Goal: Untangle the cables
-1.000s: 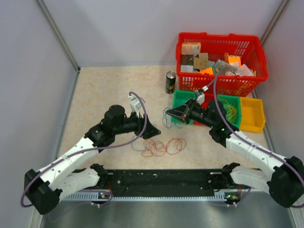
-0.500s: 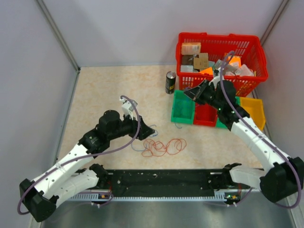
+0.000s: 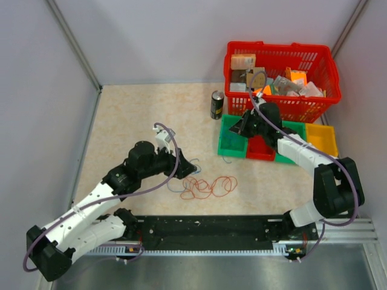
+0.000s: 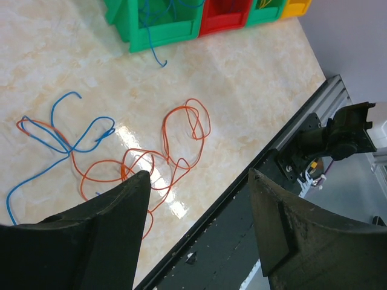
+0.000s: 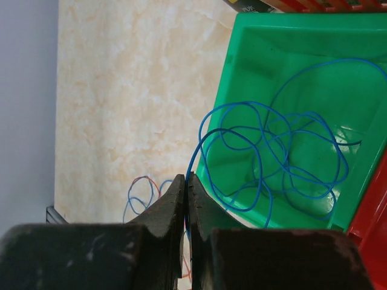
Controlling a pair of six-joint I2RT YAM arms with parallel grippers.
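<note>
A tangle of orange cables (image 3: 208, 187) (image 4: 181, 139) lies on the table at the front middle, with a blue cable (image 3: 179, 188) (image 4: 60, 136) crossing it on the left. My left gripper (image 3: 186, 166) (image 4: 198, 181) hangs open and empty just above and left of this tangle. My right gripper (image 3: 238, 131) (image 5: 185, 178) is shut on a thin blue cable (image 5: 284, 151). That cable coils in loops inside the left green bin (image 3: 230, 145) (image 5: 242, 54). One blue end (image 4: 158, 57) hangs over the bin's front wall onto the table.
A red bin (image 3: 260, 149), another green bin (image 3: 296, 128) and a yellow bin (image 3: 320, 145) stand in a row to the right. A red basket (image 3: 281, 106) full of items is behind them. A dark can (image 3: 216, 104) stands left of the basket. The black rail (image 3: 205, 228) runs along the front edge.
My right gripper lowered the blue cable into the left green bin, where its loops now lie. My left gripper moved slightly left, still open.
</note>
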